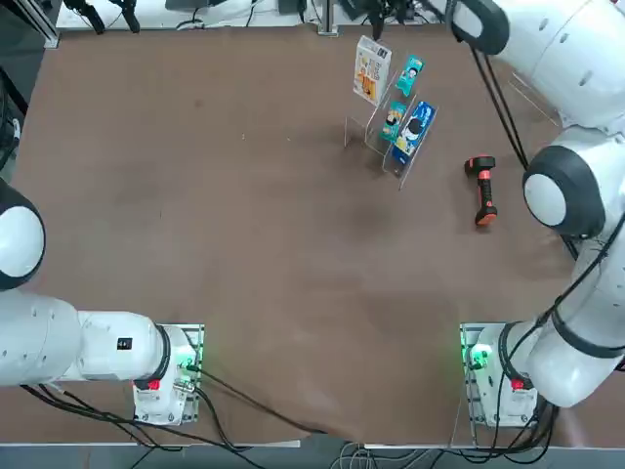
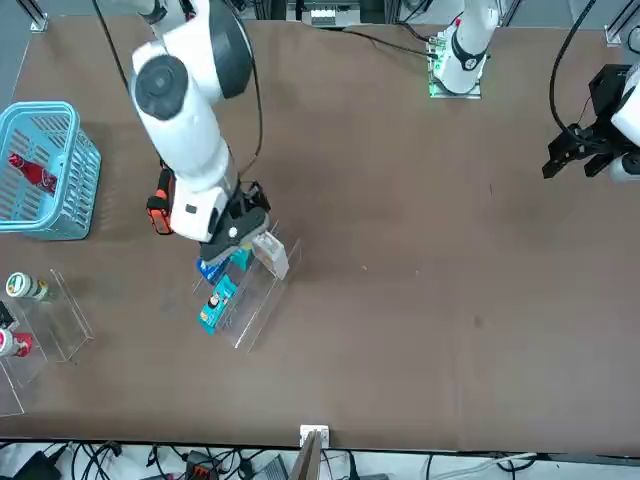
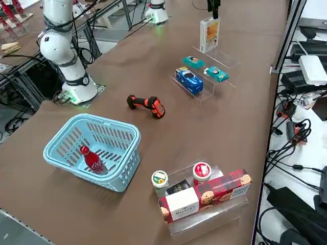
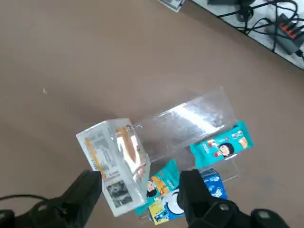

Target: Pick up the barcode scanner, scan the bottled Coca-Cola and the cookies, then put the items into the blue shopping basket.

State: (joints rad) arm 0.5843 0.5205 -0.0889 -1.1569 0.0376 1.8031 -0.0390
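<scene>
I log a matte brown table carrying a stepped clear acrylic stand, glossy and see-through. On its end stands the cookies, a flat white carton with a yellow-orange picture, upright. My right gripper hangs just above that box with its two dark fingers spread wide and holding nothing; in the wrist view the box's lower part sits between them, not touching either that I can tell. Beside the box on the stand: two small teal packets and one blue packet, shiny wrappers, lying close enough to crowd the nearer finger. The barcode scanner, pistol-shaped, black with orange trim, lies on its side on the bare table between stand and basket. The blue shopping basket, light blue slotted plastic, sits near the table edge with the bottled Coca-Cola, slim and red, lying inside. A second clear stand near it holds boxed biscuits and two capped bottles.
</scene>
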